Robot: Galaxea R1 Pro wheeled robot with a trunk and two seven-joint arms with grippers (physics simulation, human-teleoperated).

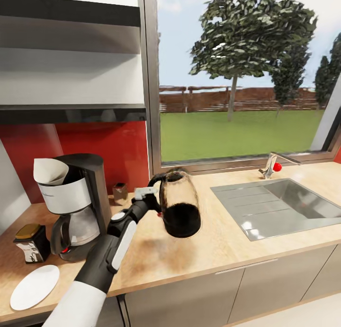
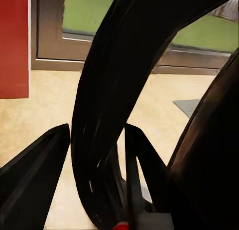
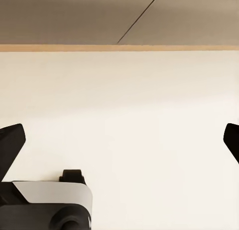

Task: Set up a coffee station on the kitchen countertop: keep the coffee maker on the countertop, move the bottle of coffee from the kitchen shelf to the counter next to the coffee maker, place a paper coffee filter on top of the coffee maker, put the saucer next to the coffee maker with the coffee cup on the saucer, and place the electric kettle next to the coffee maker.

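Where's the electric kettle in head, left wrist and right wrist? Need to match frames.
Head view: electric kettle at centre, tilted, off the kitchen countertop, its handle in the left gripper.
Left wrist view: its black loop handle arcs through the middle between the fingers; dark body on one edge.
Right wrist view: not in it.
Shared landmark of head and left wrist views: the red backsplash beside the window frame.

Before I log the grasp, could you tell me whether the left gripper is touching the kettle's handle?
Touching: in the left wrist view, the left gripper's fingers close on the electric kettle's handle.
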